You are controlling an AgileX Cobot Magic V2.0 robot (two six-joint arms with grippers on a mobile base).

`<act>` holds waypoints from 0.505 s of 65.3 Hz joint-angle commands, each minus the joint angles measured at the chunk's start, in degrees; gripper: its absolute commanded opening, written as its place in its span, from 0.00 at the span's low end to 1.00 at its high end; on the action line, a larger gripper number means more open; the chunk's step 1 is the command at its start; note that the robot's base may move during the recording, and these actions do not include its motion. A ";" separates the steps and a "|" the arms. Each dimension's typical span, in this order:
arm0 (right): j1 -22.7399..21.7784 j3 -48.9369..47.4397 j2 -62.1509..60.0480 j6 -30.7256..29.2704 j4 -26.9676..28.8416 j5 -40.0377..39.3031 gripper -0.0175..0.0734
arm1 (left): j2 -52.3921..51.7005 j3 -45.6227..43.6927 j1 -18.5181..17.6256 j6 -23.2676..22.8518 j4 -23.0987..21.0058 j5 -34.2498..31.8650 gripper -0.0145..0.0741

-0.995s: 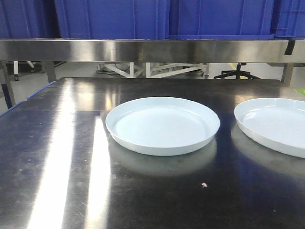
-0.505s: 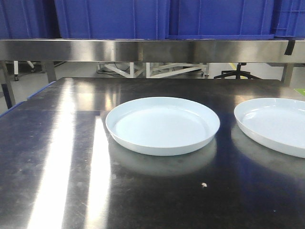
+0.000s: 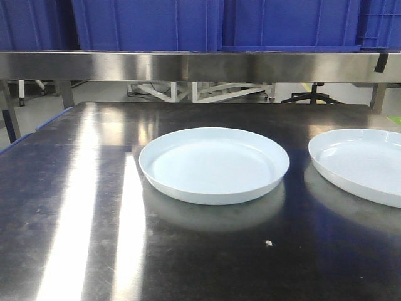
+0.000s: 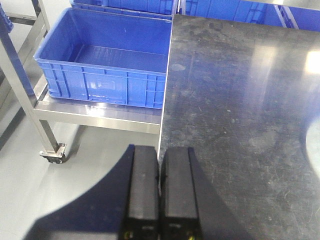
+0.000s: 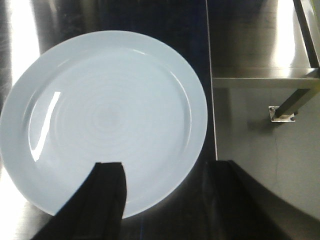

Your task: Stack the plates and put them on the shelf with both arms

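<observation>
Middle plate (image 3: 213,164) and right plate (image 3: 363,164) lie apart, unstacked, on steel table (image 3: 75,207). Left gripper (image 4: 160,170) jaws pressed together at table edge. Right gripper (image 5: 167,200) spread wide over right plate's rim; contact unclear.

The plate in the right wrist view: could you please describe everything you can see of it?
The plate is round, shallow and glossy pale blue-white, perhaps glazed ceramic or plastic, with a low raised rim and faint concentric rings in its well. It is empty and lies flat, right way up, on the dark steel table, close to a table edge. The open right hand is at its near rim, one finger overlapping it in the picture; contact cannot be judged.
</observation>
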 commanded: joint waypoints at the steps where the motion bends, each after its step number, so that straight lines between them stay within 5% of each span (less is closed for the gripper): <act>1: 0.02 -2.18 1.82 -0.32 -0.57 -4.74 0.70 | -0.11 -1.62 -0.53 -0.32 0.03 -4.29 0.26; 33: -7.40 -9.71 17.37 -0.32 -0.57 -7.89 0.70 | -0.11 -1.62 -0.53 -0.32 0.03 -4.29 0.26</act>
